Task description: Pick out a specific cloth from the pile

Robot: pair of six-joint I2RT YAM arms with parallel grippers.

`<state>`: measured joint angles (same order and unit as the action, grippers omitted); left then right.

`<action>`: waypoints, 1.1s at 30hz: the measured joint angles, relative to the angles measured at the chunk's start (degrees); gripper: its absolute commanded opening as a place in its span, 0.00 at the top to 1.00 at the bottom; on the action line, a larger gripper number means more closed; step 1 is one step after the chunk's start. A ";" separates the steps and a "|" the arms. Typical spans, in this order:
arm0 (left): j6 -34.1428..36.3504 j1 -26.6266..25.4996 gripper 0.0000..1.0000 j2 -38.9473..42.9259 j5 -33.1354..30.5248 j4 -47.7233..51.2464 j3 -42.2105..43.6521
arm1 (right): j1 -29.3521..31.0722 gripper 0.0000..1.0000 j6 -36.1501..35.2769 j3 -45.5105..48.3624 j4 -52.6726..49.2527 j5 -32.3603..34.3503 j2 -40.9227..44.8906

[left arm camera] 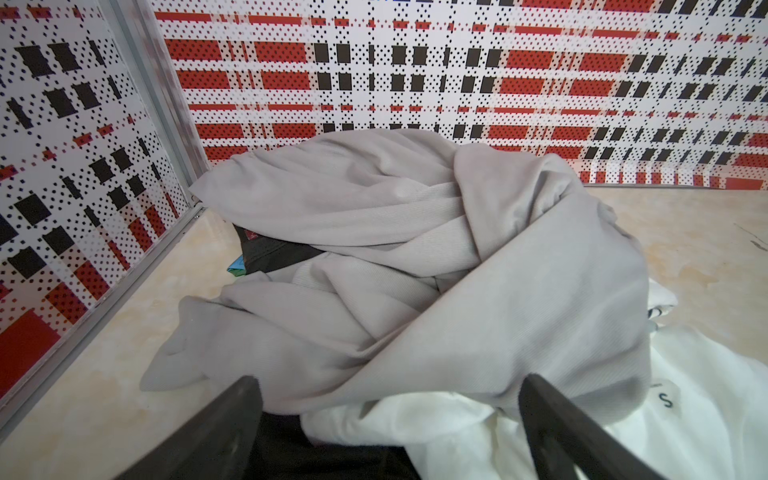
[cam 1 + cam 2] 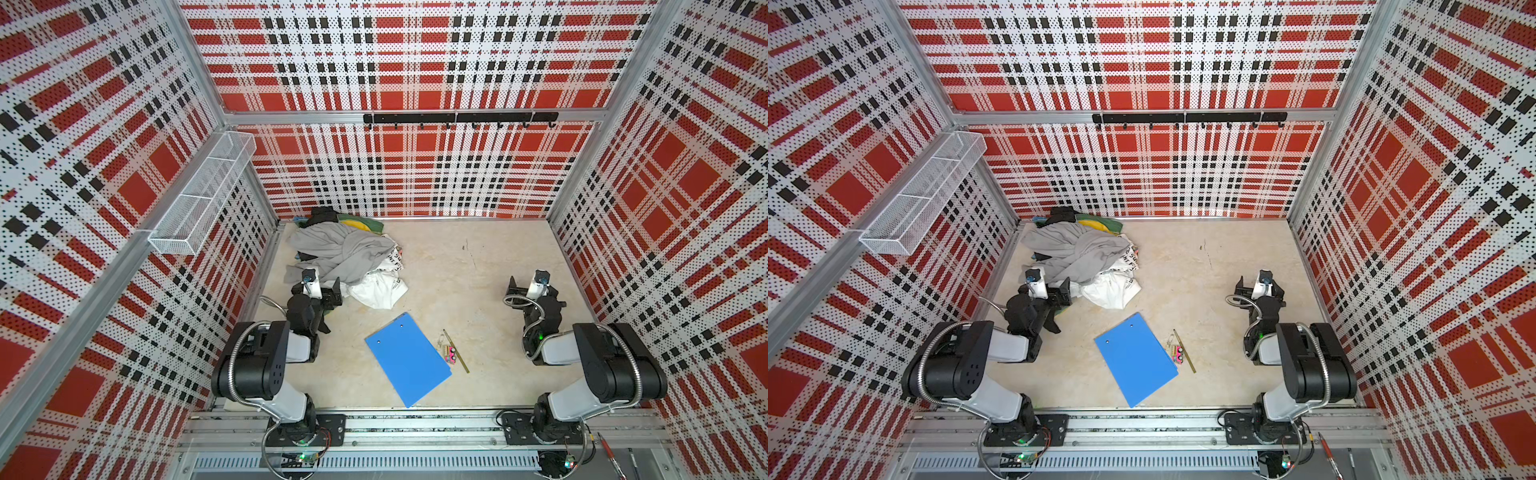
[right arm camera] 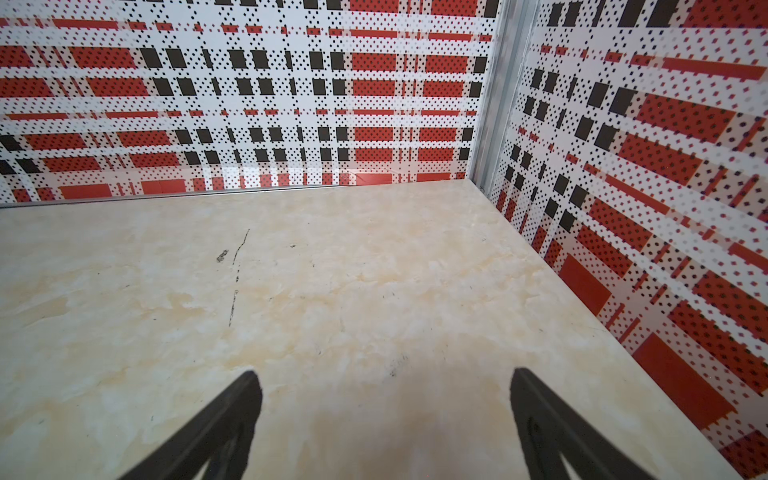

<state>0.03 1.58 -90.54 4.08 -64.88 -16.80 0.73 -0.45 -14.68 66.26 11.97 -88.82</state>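
Both tools stand wide and empty: the left tool (image 1: 388,382) at the near side of the pile (image 2: 345,253) in the counter's far left corner, the right tool (image 3: 384,376) over bare counter (image 3: 332,291). The cloth (image 1: 270,251) shows only as a black, red-flecked sliver under the grey garment (image 1: 374,199). Probably best to pinch the black fabric alone and draw it out slowly.

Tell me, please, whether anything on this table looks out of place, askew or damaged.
The blue clipboard lies askew on the table, with a small pink item and a thin stick loose beside it. Farther back, black scuff marks streak its surface.
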 measured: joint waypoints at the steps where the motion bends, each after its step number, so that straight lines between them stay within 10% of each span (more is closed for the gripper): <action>1: 0.00 0.00 0.01 0.00 0.00 0.00 0.02 | 0.00 0.00 0.00 0.00 0.00 0.00 0.00; 33: -1.36 0.00 0.01 8.09 -3.02 1.57 2.49 | 0.17 0.00 0.17 2.91 1.03 1.73 5.77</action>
<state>-1.32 1.58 -82.46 1.06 -63.31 -14.31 0.91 -0.27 -11.77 67.29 13.69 -83.05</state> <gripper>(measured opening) 0.992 0.999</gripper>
